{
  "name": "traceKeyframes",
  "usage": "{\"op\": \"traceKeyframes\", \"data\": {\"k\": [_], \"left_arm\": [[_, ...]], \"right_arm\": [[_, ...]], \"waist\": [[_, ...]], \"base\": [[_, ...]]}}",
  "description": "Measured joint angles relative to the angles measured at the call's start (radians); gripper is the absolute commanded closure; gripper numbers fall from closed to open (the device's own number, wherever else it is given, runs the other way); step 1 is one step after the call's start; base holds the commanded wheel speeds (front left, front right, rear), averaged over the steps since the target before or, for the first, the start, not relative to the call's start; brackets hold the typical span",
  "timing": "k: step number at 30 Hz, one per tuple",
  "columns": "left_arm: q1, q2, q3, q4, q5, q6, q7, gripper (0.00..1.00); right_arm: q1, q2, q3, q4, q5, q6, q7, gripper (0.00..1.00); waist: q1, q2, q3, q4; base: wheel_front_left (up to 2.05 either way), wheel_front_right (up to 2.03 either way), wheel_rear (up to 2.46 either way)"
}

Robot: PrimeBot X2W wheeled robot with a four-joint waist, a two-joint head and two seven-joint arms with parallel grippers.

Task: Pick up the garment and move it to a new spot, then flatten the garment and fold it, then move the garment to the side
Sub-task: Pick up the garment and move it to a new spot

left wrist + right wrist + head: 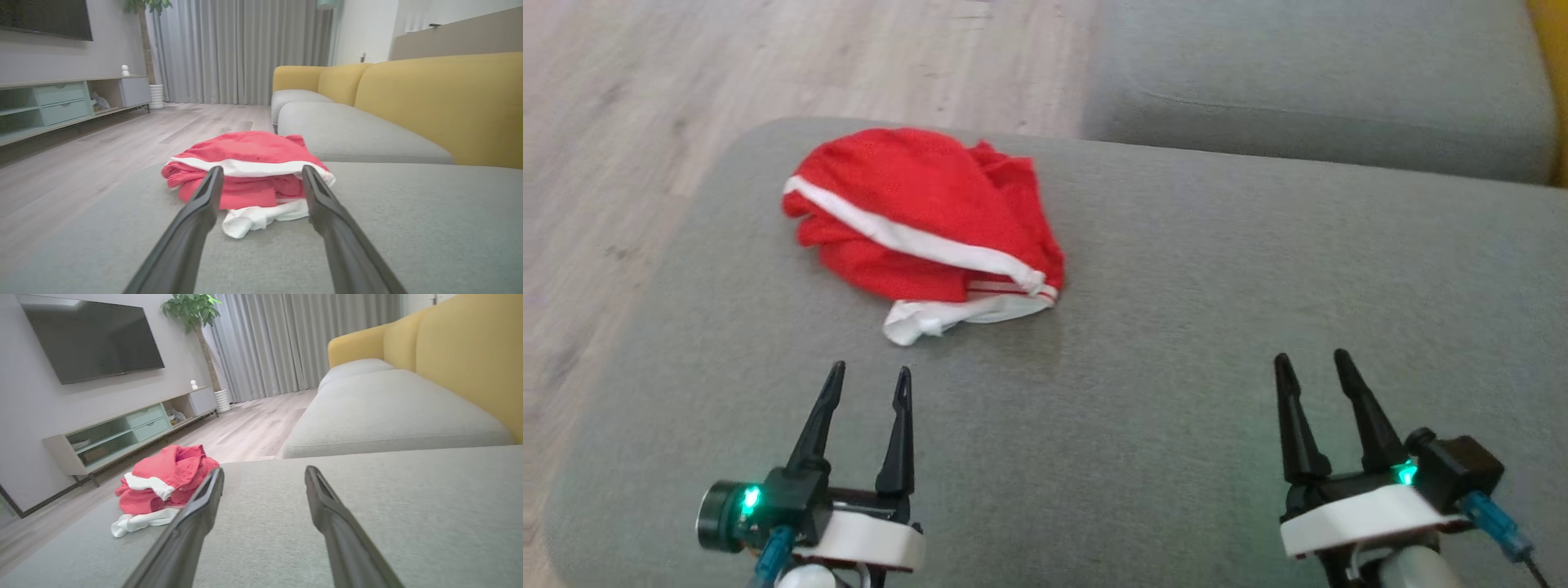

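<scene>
the red-and-white garment [915, 220] lies bunched on the grey cushion [1176, 327] at eleven o'clock. the left gripper [871, 369] at seven o'clock and the right gripper [1311, 356] at five o'clock both have their fingers spread apart.

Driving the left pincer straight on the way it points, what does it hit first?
Probably the crumpled red mesh garment with white trim, white edge first: it sits dead ahead of the open left pincer, across bare grey fabric cushion. Height is unclear, so it might graze the cushion first.
</scene>
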Motion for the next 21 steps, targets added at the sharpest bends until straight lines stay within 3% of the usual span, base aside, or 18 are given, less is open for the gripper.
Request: {"op": "traceKeyframes", "data": {"k": [10,21], "left_arm": [[0.017,0.0,0.038,0.002,0.012,-0.001,0.0,0.0],[0.023,0.0,0.05,0.003,0.021,-0.01,0.0,0.0]], "right_arm": [[0.002,0.0,0.067,0.004,0.011,0.0,0.0,0.0],[0.019,0.0,0.097,0.009,0.021,0.0,0.0,0.0]], "waist": [[0.0,0.0,-0.013,0.133],[0.0,0.0,-0.027,0.199]], "base": [[0.0,0.0,0.0],[0.0,0.0,0.0]]}}
